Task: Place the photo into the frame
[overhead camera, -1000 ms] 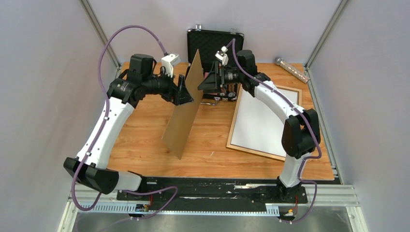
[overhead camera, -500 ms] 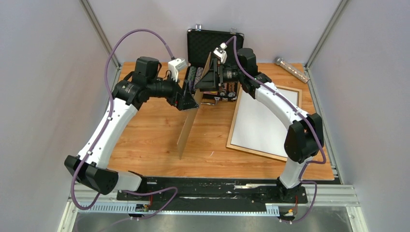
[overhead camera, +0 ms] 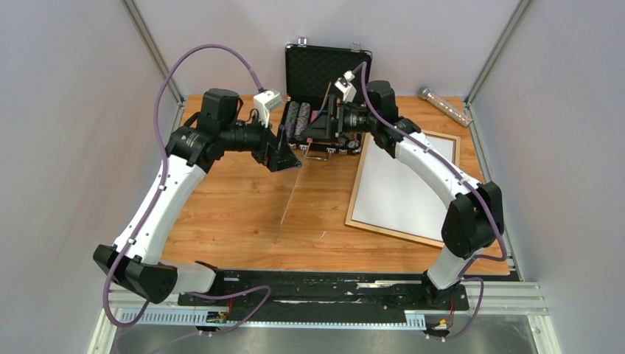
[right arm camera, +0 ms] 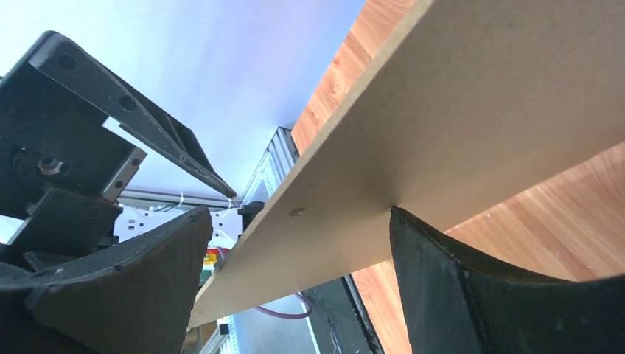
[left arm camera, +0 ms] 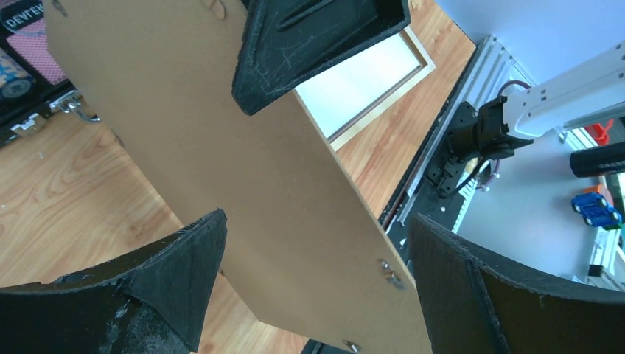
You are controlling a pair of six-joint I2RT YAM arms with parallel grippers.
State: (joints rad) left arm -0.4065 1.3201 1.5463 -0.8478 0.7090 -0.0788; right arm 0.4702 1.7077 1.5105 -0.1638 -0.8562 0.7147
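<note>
2 pincers, top view: L pincer (overhead camera: 290, 156) and R pincer (overhead camera: 309, 131) both jaws apart, backing board (overhead camera: 289, 206) edge-on betw them.
Top, photo: photo (overhead camera: 402, 184) white side up in frame (overhead camera: 354, 188), right of R pincer, toward bases.
L wrist: board runs betw my wide fingers (left arm camera: 147, 287), unclamped.
R wrist: board slants across gap, touching one finger (right arm camera: 479, 295).

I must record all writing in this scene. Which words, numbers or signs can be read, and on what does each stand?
"DEVREN...": white letters on a black label in the case, cut off by the panel.
Nothing else can be read in any view.
</note>
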